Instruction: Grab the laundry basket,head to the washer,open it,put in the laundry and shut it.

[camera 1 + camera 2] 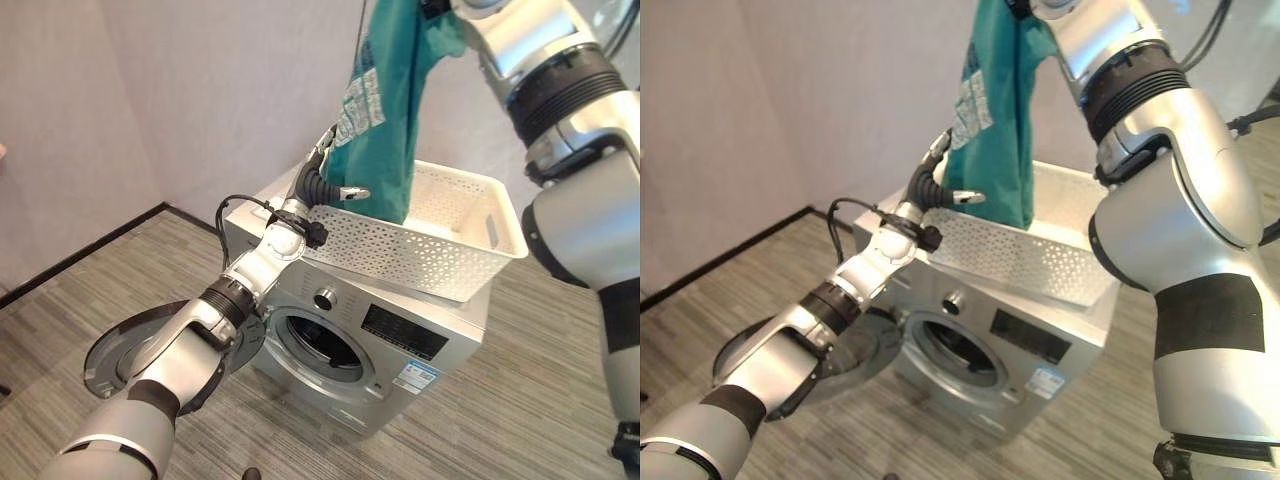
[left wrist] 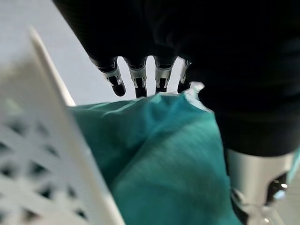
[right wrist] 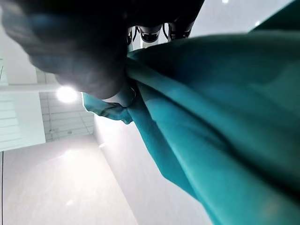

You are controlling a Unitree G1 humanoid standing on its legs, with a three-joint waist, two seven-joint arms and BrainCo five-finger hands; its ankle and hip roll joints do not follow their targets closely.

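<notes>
A: What do you have around the washer [image 1: 380,350]?

B: Grey striped floor [image 1: 130,270], pale wall [image 1: 200,90] behind with a dark skirting line. The washer's round door [image 1: 150,350] hangs swung wide to the robot's left, and your left forearm crosses in front of it. The drum mouth [image 1: 318,347] is uncovered, nothing lying in front of it.

A: And the basket [image 1: 440,240]?

B: White, perforated, sitting tilted on top of the washer, one corner hanging past the front edge.

A: Where is the shirt [image 1: 385,110]?

B: A teal shirt, lifted high above the basket. Its lower end dips inside the basket, the rest hangs straight up to your right hand [image 3: 108,61].

A: Is the right hand gripping it?

B: Yes, in the right wrist view the fingers and thumb are clamped on a bunched fold at the top of the cloth.

A: Left hand [image 1: 325,175]?

B: It is at the basket's near rim, just beside the hanging shirt. In the left wrist view its fingers [image 2: 140,79] run straight, spread a little, tips at the cloth's edge, pinching nothing
</notes>
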